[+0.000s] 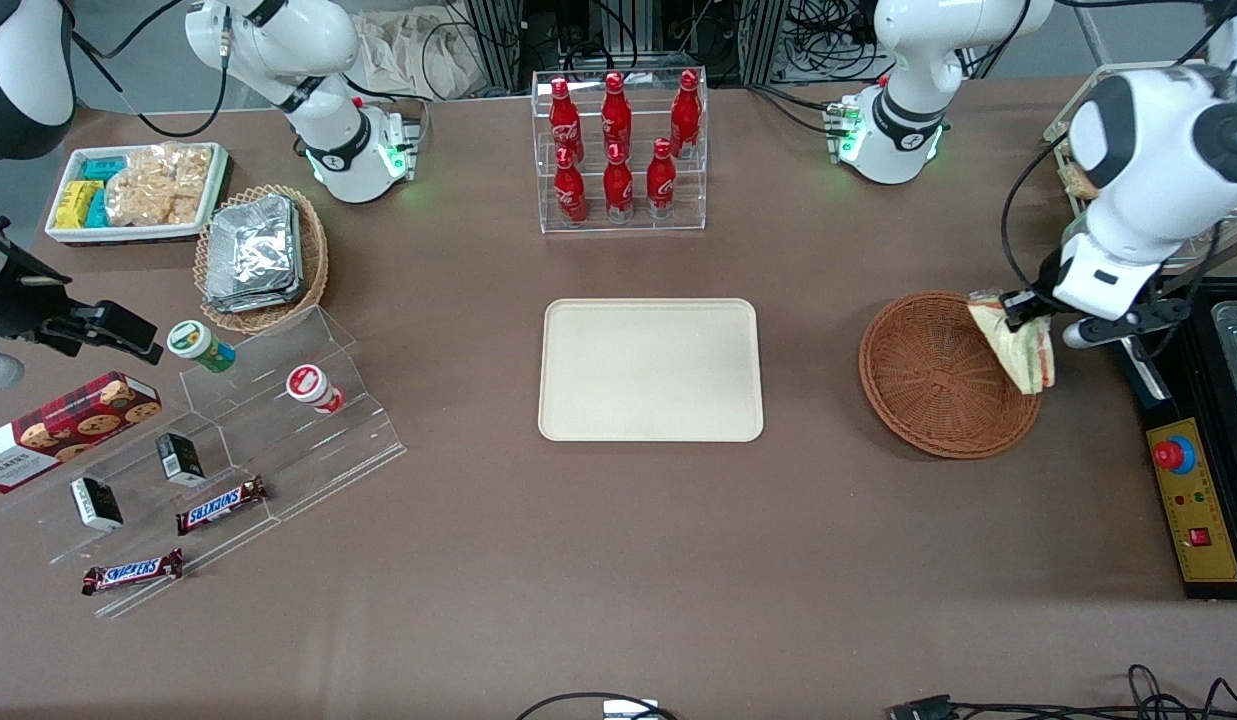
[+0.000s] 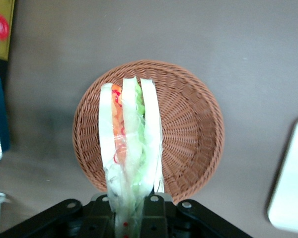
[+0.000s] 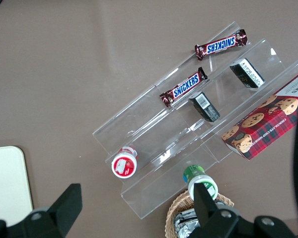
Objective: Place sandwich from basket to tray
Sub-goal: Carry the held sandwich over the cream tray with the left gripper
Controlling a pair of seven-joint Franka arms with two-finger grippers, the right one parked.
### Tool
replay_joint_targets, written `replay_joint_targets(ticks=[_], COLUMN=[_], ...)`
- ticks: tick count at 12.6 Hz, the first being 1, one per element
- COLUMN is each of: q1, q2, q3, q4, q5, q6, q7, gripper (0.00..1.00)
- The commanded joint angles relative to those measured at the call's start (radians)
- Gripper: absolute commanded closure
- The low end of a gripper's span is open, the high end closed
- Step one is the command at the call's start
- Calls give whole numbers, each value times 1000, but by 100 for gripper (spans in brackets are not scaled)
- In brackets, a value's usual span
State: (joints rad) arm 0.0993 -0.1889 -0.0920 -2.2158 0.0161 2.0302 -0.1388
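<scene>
Front view: the jaws [image 1: 1018,318] are clamped on the sandwich [image 1: 1023,350], which hangs above the basket [image 1: 933,385] at its three o'clock rim. The tray [image 1: 650,369] lies bare mid-counter.

Left wrist view: the sandwich [image 2: 130,144] dangles over the basket [image 2: 188,134], lifted clear.

The carry is in hand; next comes travel toward the tray, then lowering and release.

The sandwich [image 2: 131,148] hides the tool [image 2: 131,218] fingertips (wrist view).

The wrapped sandwich [image 1: 1018,350] hangs upright from the end effector [image 1: 1023,318], clamped, above the basket [image 1: 938,380]. The empty basket sits at the tray's [image 1: 650,370] three o'clock.
</scene>
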Motion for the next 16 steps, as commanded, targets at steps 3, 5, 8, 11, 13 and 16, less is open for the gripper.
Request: replay_joint_targets(ticks=[3, 5, 8, 11, 13, 16], q1=[-1, -1, -15, -32, -33, -33], q2=[23, 29, 58, 109, 143, 227], q3=[-139, -205, -299, -382, -446, -547], q4=[79, 76, 80, 122, 148, 169], q5=[4, 1, -8, -34, -48, -31], q6=[-48, -27, -12, -4, 22, 61], q7=[70, 70, 65, 44, -31, -111], gripper=[100, 100, 100, 100, 100, 100])
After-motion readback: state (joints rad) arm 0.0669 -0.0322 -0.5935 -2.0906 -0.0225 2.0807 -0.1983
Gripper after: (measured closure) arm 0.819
